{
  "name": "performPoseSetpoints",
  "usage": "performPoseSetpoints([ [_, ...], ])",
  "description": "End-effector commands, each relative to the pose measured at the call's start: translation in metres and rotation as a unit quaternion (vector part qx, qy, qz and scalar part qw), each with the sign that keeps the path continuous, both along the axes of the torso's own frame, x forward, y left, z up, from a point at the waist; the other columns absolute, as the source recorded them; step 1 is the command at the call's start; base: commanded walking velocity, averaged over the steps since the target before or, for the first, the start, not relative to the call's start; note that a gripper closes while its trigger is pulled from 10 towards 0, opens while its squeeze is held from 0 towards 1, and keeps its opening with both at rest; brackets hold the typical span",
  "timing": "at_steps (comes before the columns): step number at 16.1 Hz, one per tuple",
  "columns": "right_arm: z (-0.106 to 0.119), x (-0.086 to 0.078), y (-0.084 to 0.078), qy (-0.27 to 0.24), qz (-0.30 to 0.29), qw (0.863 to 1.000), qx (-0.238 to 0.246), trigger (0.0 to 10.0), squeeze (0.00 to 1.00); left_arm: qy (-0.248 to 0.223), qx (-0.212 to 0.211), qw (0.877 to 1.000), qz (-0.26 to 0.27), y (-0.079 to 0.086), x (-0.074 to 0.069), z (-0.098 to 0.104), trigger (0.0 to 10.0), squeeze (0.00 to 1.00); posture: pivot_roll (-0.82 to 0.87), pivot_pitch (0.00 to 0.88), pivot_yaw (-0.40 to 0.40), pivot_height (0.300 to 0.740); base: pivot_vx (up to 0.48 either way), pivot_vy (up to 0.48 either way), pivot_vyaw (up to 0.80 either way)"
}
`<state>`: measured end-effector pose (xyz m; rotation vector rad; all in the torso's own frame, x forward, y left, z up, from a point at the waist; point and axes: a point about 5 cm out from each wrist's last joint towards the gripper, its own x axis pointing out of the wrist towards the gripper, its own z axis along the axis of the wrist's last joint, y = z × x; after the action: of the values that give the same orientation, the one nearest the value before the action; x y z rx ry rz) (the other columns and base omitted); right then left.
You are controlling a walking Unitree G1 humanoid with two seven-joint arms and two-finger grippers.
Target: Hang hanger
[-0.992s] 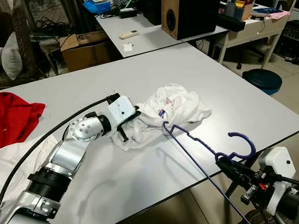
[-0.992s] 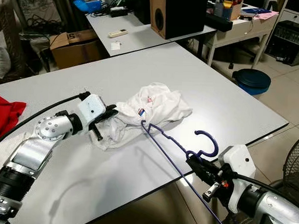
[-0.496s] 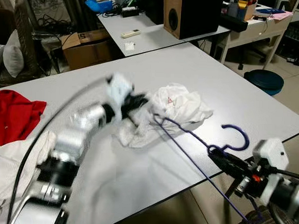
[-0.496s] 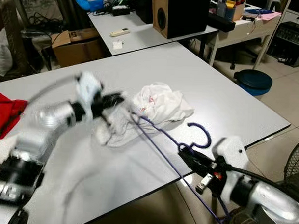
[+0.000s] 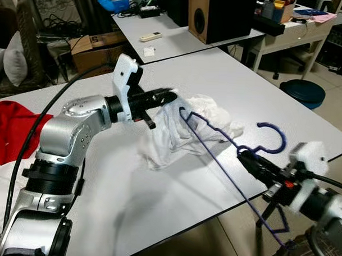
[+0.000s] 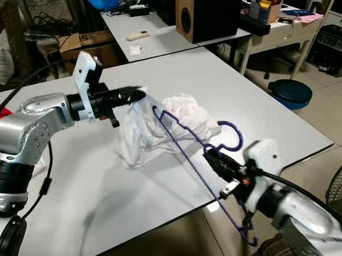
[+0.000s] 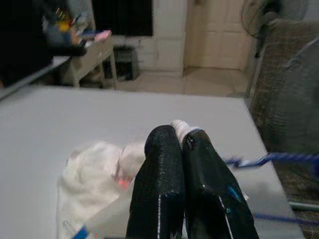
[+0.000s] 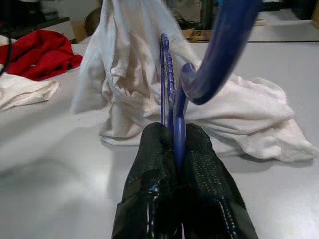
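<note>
Shirt (image 5: 171, 133) pinched up off worktop (image 5: 261, 108) by L tool (image 5: 171, 96), R tool (image 5: 244, 158) clamping hanger (image 5: 215, 146); threading not done.

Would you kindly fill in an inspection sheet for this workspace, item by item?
Surface: pale grey table, near edge beside the right arm.
Job's things: blue hanger, one end in front of the white garment; the garment is lifted at one side, the rest lies on the table.
Clutter: red cloth and another white cloth at the table's left.
Grippers: left pincer shut on the white garment, raised above the table; right pincer shut on the hanger below its hook.
Cables: black cable running along the left arm.
Surroundings: second table with a speaker, cardboard box, dark round bin on the tiled floor.
</note>
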<state>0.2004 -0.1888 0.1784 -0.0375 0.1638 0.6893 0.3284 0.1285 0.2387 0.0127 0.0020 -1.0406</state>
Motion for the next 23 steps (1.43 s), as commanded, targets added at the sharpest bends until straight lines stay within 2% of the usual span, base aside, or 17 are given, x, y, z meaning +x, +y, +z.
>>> performPoseSetpoints([
  [1,-0.001,0.001,0.002,0.003,0.003,1.0,-0.004,10.0,0.0,-0.031,-0.006,0.999,-0.021,-0.003,-0.004,0.011,0.0,0.0,-0.04,0.0,0.113,0.74,0.0,0.0,0.0],
  [2,-0.008,0.002,0.006,0.027,0.012,1.0,-0.007,10.0,0.0,-0.059,-0.03,0.997,-0.049,-0.008,-0.009,0.023,0.0,0.0,-0.04,0.0,0.111,0.74,0.0,0.0,0.0],
  [3,-0.012,0.003,0.005,0.037,0.007,0.999,-0.015,10.0,0.0,-0.069,-0.035,0.996,-0.046,-0.008,-0.009,0.028,0.0,0.0,-0.04,0.0,0.111,0.74,0.0,0.0,0.0],
  [5,-0.015,0.014,-0.001,0.036,-0.036,0.999,-0.02,10.0,0.0,-0.09,-0.041,0.994,-0.056,-0.004,-0.011,0.036,0.0,0.0,-0.03,0.0,0.102,0.74,0.0,0.0,0.0],
  [7,-0.003,0.028,-0.01,0.002,-0.095,0.996,0.002,10.0,0.0,-0.091,0.012,0.994,-0.066,0.006,-0.013,0.03,0.0,0.0,-0.03,0.0,0.094,0.74,0.0,0.0,0.0],
  [8,0.004,0.034,-0.014,-0.012,-0.12,0.992,0.023,10.0,0.0,-0.094,0.051,0.994,-0.039,0.013,-0.008,0.025,0.0,0.0,-0.03,0.0,0.09,0.74,0.0,0.0,0.0],
  [9,0.015,0.04,-0.016,-0.032,-0.137,0.988,0.06,10.0,0.0,-0.106,0.094,0.99,0.018,0.027,0.002,0.022,0.0,0.0,-0.03,0.0,0.09,0.74,0.0,0.0,0.0],
  [10,0.023,0.043,-0.017,-0.046,-0.149,0.984,0.086,10.0,0.0,-0.122,0.12,0.984,0.056,0.037,0.009,0.024,0.0,0.0,-0.03,0.0,0.09,0.74,0.0,0.0,0.0],
  [12,0.039,0.05,-0.025,-0.081,-0.183,0.971,0.127,10.0,0.0,-0.169,0.111,0.97,0.132,0.049,0.019,0.04,0.0,0.0,-0.03,0.0,0.084,0.74,0.0,0.0,0.0],
  [13,0.046,0.054,-0.031,-0.09,-0.211,0.957,0.177,10.0,0.0,-0.206,0.091,0.958,0.177,0.056,0.024,0.056,0.0,0.0,-0.03,0.0,0.082,0.74,0.0,0.0,0.0],
  [14,0.042,0.054,-0.03,-0.072,-0.209,0.959,0.178,10.0,0.0,-0.234,0.074,0.947,0.208,0.059,0.027,0.065,0.0,0.0,-0.03,0.0,0.082,0.74,0.0,0.0,0.0],
  [15,0.021,0.049,-0.018,-0.012,-0.172,0.977,0.128,10.0,0.0,-0.244,0.064,0.946,0.205,0.056,0.027,0.066,0.0,0.0,-0.03,0.0,0.081,0.74,0.0,0.0,0.0],
  [16,-0.001,0.042,-0.008,0.051,-0.143,0.985,0.084,10.0,0.0,-0.238,0.066,0.951,0.186,0.049,0.026,0.06,0.0,0.0,-0.03,0.0,0.08,0.74,0.0,0.0,0.0],
  [17,-0.001,0.042,-0.008,0.051,-0.143,0.985,0.084,10.0,0.0,-0.238,0.066,0.951,0.186,0.049,0.026,0.06,0.0,0.0,-0.03,0.0,0.08,0.74,0.0,0.0,0.0],
  [18,-0.019,0.034,0.002,0.092,-0.12,0.988,0.034,10.0,0.0,-0.232,0.069,0.955,0.173,0.042,0.026,0.052,0.0,0.0,-0.03,0.0,0.08,0.74,0.0,0.0,0.0],
  [20,-0.022,0.027,0.014,0.098,-0.081,0.992,0.024,10.0,0.0,-0.234,0.067,0.956,0.164,0.035,0.026,0.047,0.0,0.0,-0.03,0.0,0.079,0.74,0.0,0.0,0.0],
  [23,-0.009,0.026,0.016,0.062,-0.054,0.996,0.038,10.0,0.0,-0.222,0.105,0.959,0.14,0.032,0.025,0.036,0.0,0.0,-0.03,0.0,0.079,0.74,0.0,0.0,0.0],
])
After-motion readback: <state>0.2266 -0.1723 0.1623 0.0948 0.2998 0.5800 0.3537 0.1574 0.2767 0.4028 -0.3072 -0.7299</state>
